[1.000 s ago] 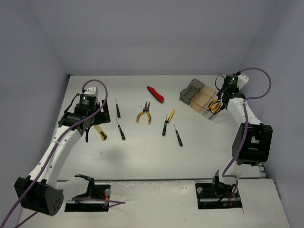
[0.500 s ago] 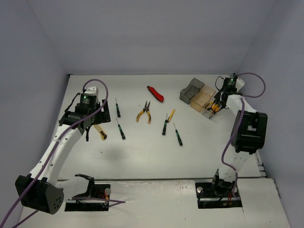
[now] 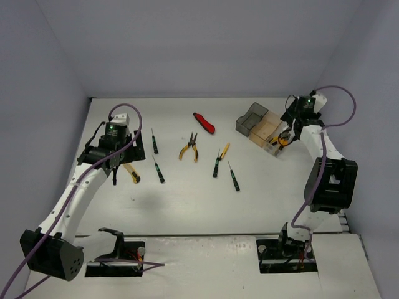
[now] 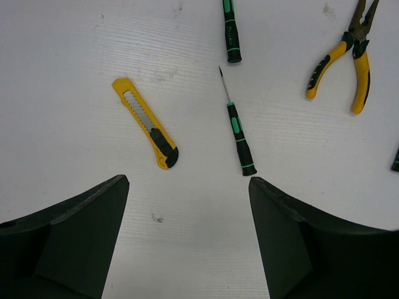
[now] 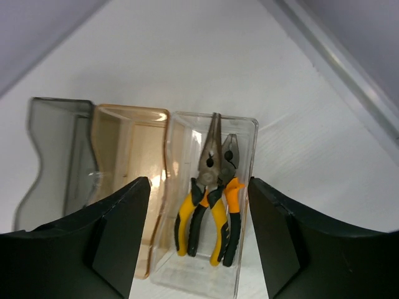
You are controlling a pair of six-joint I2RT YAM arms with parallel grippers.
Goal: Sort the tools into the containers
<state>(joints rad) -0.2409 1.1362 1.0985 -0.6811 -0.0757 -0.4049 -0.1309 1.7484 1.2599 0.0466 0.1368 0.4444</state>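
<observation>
My left gripper (image 3: 115,169) is open and empty above the table, near a yellow utility knife (image 3: 131,174) (image 4: 145,123) and a thin black screwdriver (image 3: 159,169) (image 4: 238,131). My right gripper (image 3: 285,132) is open and empty above the clear bin (image 3: 274,147) (image 5: 246,156), which holds two pliers (image 5: 212,205) with yellow and orange handles. The tan bin (image 3: 265,129) (image 5: 128,162) and the dark grey bin (image 3: 251,119) (image 5: 53,156) stand beside it. Yellow pliers (image 3: 189,148) (image 4: 349,59), a red knife (image 3: 204,123) and more screwdrivers (image 3: 216,167) lie mid-table.
Another screwdriver (image 3: 154,142) (image 4: 232,31) lies right of the left wrist. One more (image 3: 233,177) lies right of centre, near a small yellow-handled tool (image 3: 224,150). Grey walls close the table at the back and sides; the back wall runs just behind the bins.
The right arm's elbow swung in and back out while its wrist stayed over the clear bin. The left arm and the tools on the table have not moved.
</observation>
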